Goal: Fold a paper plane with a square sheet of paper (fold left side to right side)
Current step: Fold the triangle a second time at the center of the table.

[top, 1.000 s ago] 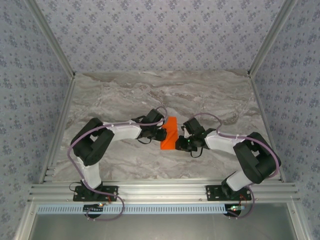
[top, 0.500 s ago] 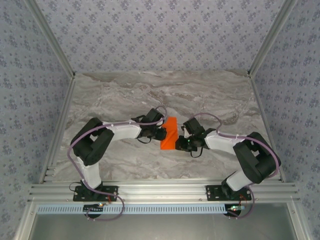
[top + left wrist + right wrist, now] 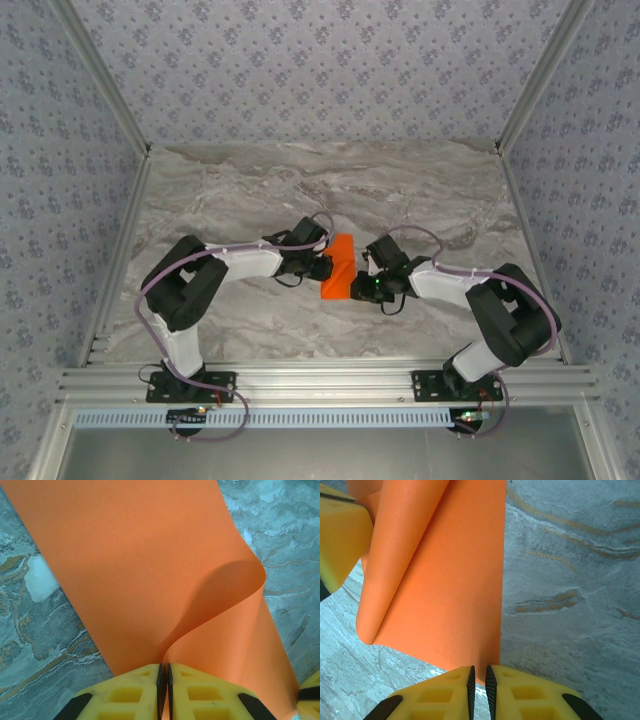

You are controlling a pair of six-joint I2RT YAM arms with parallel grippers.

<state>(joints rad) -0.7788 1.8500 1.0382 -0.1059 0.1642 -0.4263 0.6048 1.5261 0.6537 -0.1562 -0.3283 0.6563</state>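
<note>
The square sheet of paper [image 3: 338,268] is bright orange and lies on the marble table between my two grippers. My left gripper [image 3: 164,666] is shut on one edge of the sheet [image 3: 140,565] and holds that side lifted and curled over the rest in a soft loop. From above, that left gripper [image 3: 324,266] meets the paper from the left. My right gripper [image 3: 479,669] is slightly open, its tips resting at the near corner of the flat layer [image 3: 450,605]; I see no paper between its pads. Seen from above, this right gripper [image 3: 360,286] sits at the sheet's lower right.
The grey marble table [image 3: 240,190] is bounded by aluminium rails and patterned walls. A yellow finger of the left gripper [image 3: 340,535] shows at the right wrist view's upper left. Bare marble [image 3: 570,580] lies right of the paper.
</note>
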